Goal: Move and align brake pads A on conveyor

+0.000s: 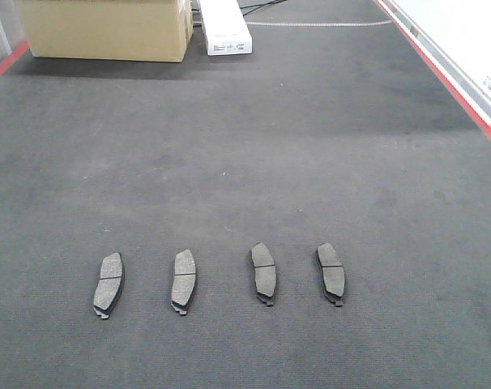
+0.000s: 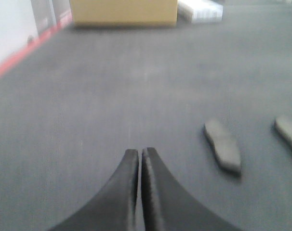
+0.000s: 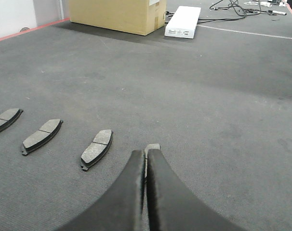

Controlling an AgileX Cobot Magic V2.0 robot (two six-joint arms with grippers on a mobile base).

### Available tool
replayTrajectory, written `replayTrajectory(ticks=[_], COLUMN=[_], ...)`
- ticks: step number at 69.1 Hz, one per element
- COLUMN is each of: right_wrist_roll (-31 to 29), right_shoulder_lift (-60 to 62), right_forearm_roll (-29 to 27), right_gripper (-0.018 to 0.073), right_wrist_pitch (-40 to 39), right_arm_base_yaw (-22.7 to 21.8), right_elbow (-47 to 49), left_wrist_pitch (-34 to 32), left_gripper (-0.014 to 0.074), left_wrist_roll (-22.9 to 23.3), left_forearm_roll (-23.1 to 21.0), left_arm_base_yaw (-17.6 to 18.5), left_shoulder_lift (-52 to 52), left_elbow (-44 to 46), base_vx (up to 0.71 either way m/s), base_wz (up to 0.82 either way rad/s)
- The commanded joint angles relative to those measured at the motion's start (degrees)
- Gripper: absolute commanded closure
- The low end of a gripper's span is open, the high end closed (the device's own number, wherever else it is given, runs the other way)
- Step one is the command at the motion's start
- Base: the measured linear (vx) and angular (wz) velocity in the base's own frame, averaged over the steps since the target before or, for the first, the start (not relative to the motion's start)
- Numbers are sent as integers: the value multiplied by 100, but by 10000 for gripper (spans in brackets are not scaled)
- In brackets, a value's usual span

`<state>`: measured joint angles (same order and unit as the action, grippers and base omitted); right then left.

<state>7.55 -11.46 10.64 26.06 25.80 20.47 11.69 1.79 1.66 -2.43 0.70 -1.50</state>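
Front-facing view shows four brake pads A on the conveyor (image 1: 310,146), set in a row across the lower part of the frame: one at about 7 o'clock (image 1: 108,284), a second (image 1: 184,280) just right of it, a third (image 1: 263,273) and a fourth (image 1: 330,273) toward 5 o'clock. All lie friction face up, spaced fairly evenly and apart from one another. Each long axis runs roughly from 6 to 12 o'clock; the two left pads lean slightly toward 1 o'clock, the two right ones slightly toward 11, so the row is not quite parallel.

Neither arm shows in that view. In the wrist views the left gripper (image 2: 139,153) has its fingers pressed together with nothing between them, hovering over bare belt with the pads off at 3 o'clock. The right gripper (image 3: 146,153) is likewise closed and empty, its tips just before one pad, the others trailing toward 9 o'clock.

The row looks nearly finished. Any correction probably calls for opening the fingers, gripping a pad across its short width near the cross groove, then turning it gently so the neighbours stay undisturbed. A cardboard box (image 1: 108,28) and a white unit (image 1: 224,28) sit far off at 12 o'clock.
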Motion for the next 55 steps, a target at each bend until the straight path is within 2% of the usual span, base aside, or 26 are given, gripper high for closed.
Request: replayTrajectory(ticks=[1, 55], right_wrist_roll=[-8, -8], right_shoulder_lift=[-46, -46], right_forearm_roll=[92, 92], right_gripper=[563, 563], right_wrist_pitch=[-415, -415], right_arm_base_yaw=[-33, -33], right_elbow=[153, 153], left_wrist_pitch=[-743, -731], left_gripper=[603, 603], left_wrist_roll=[49, 49], left_forearm_roll=[-16, -16], left_arm_base_yaw=[-14, -14], left_shoulder_lift=[74, 74], left_elbow=[-160, -166], base_vx=[0, 0], base_wz=[0, 0])
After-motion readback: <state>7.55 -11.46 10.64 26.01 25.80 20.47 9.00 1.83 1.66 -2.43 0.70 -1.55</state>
